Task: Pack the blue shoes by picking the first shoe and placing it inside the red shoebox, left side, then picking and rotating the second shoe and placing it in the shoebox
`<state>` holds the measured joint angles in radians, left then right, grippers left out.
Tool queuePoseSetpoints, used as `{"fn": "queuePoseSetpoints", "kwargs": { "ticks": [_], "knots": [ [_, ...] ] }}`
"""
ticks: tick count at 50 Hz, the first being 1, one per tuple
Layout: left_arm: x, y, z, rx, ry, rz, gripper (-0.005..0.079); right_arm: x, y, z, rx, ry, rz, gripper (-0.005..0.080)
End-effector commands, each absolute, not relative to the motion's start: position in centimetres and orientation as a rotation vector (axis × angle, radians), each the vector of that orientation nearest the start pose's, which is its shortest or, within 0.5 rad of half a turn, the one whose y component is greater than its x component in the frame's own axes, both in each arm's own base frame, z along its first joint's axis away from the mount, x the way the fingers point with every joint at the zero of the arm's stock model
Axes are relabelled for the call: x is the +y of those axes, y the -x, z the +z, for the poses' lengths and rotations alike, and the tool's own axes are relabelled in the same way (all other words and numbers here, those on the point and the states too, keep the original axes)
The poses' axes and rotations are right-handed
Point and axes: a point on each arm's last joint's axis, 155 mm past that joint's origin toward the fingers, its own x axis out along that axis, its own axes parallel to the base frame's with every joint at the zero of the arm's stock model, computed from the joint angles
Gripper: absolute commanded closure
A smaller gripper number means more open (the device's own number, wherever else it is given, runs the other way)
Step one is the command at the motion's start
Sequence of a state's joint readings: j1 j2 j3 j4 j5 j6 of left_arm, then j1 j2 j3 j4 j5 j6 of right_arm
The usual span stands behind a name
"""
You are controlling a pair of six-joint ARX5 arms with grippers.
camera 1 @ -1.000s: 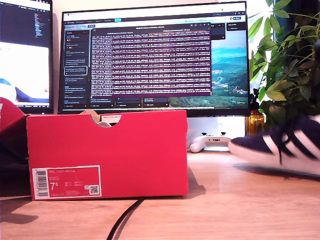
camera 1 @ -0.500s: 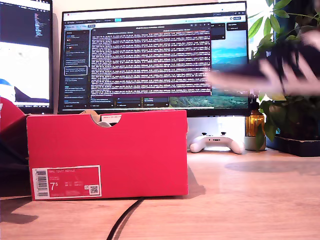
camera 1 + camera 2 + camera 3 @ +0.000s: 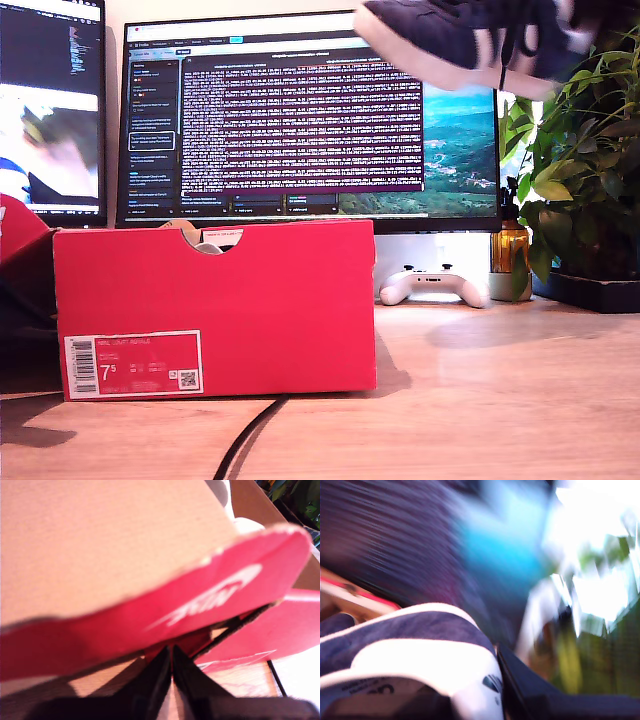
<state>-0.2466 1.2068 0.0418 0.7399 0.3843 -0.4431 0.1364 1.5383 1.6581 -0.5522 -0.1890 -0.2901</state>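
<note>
Beside the raised lid flap (image 3: 150,605) of the red shoebox (image 3: 215,305), first end effector (image 3: 171,667) is shut and empty; carrying the second blue shoe (image 3: 460,40) high above the box, toward exterior view's right, with second end effector, apparently clamped; placing pending.

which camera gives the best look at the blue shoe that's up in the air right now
The exterior view: the blue shoe shows toe, white sole and laces, raised before the monitor, though cropped at the frame's top. The second wrist view catches only its blurred heel collar at my second hand. The first wrist view shows none of it.
</note>
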Motion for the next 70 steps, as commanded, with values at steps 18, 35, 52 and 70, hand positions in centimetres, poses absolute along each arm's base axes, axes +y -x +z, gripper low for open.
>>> {"fn": "queuePoseSetpoints", "kwargs": {
  "ticks": [18,35,52,70],
  "knots": [
    [-14.0,-27.2,5.4,0.551,0.445,-0.522,0.0763,18.4,-47.0,38.6,0.139,0.46,0.549,0.0765],
    [-14.1,-27.4,6.1,0.519,0.445,-0.53,0.0763,25.5,-47.6,33.6,0.167,0.536,0.69,0.0765],
    [-14.3,-28.4,8.9,0.399,0.447,-0.561,0.0763,28.1,-48.9,29.3,0.194,0.642,0.714,0.0765],
    [-14.4,-28.4,9.2,0.386,0.446,-0.564,0.0763,29.1,-50.1,25.0,0.252,0.686,0.736,0.0765]
  ]
}}
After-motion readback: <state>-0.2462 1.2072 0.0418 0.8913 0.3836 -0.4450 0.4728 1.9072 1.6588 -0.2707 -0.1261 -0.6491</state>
